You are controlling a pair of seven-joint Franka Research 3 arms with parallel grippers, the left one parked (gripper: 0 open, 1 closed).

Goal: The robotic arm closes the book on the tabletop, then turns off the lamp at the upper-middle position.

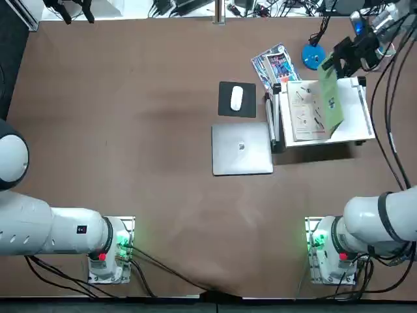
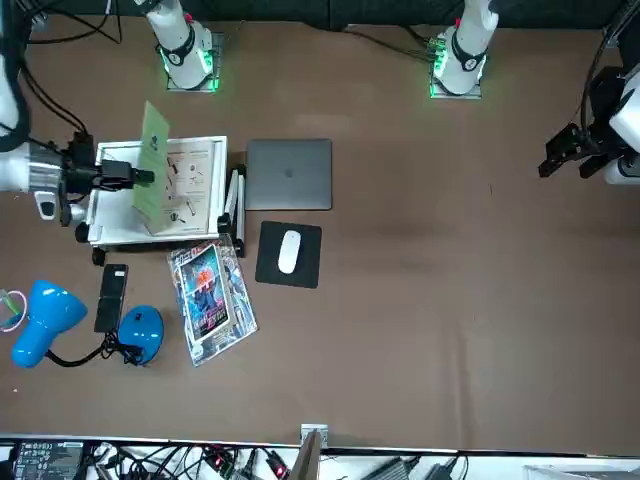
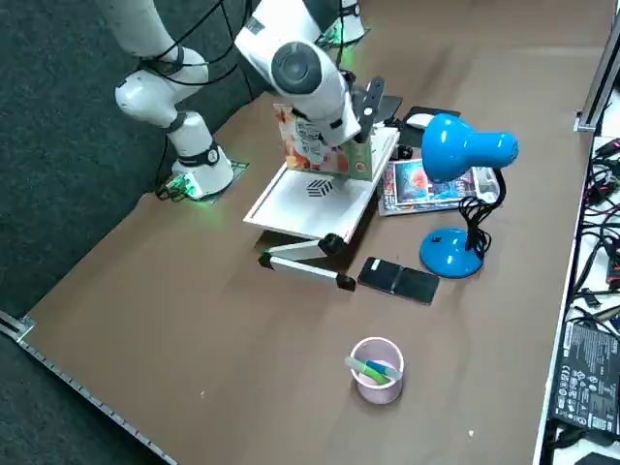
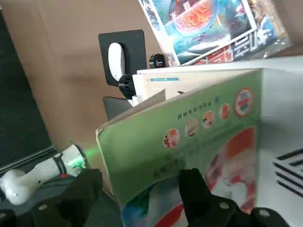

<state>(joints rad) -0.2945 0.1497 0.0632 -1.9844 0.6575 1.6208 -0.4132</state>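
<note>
From my station, the one container I see is a pink-rimmed clear cup (image 3: 376,368) standing alone at the near edge in the right side view, with green and blue pens leaning inside it. On the tabletop (image 1: 130,130), seen from overhead, a white stand (image 1: 361,111) sits at about two o'clock, and the book (image 1: 329,101) lies open on it with its green cover raised nearly upright and the illustrated pages (image 1: 303,111) flat beneath. The right gripper (image 1: 335,55) is at the far edge of that raised cover, at about twelve o'clock from the book; in the wrist view its two black fingers (image 4: 196,191) straddle the cover's edge, one on each face, but I cannot tell whether they actually press on it. The lamp (image 1: 313,56), with its blue base, stands just beyond the stand at roughly eleven o'clock from the book, close beside the gripper. A black phone (image 2: 113,296) lies next to the lamp base in the front view. A glossy blue magazine (image 1: 275,65) lies at about ten o'clock from the book, touching the stand's corner. Further toward nine o'clock sit a black mouse pad (image 1: 237,99) with a white mouse (image 1: 236,98) on it, and a closed grey laptop (image 1: 242,149) just beside the stand's folding legs.
</note>
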